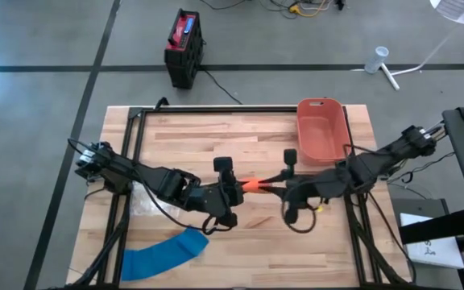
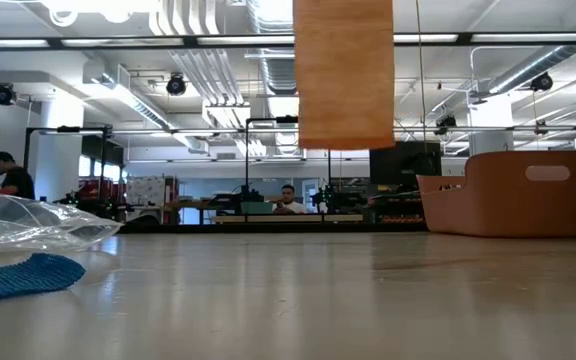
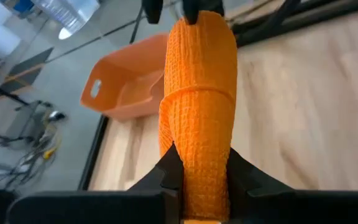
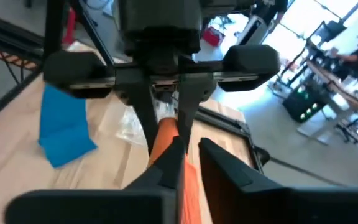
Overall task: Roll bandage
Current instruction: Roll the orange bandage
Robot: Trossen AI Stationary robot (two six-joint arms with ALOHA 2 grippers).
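**Two arms, one orange bandage held mid-air between them**

Biggest thing first: the wooden table (image 1: 240, 242), with both arms reaching in toward its middle. At the far right side sits an orange plastic bin (image 1: 322, 129), standing upright. Down at the front left corner a blue bandage (image 1: 163, 254) lies flat on the wood in a loose curve, and just beyond it there's a crinkly clear plastic bag (image 1: 145, 201).

Now the action. The left gripper (image 1: 230, 193) and right gripper (image 1: 284, 187) face each other over the middle of the table, and the orange bandage (image 1: 252, 185) stretches between them. From table height it hangs as a flat orange strip (image 2: 343, 72), well clear of the tabletop. The left gripper's fingers (image 3: 166, 174) are clamped on one end of it, and the fabric looks folded over on itself near that end. The right one pinches the other end, fingers (image 4: 169, 165) closed tight against the cloth.

Off the table, a black and red case (image 1: 184, 48) sits on the floor.
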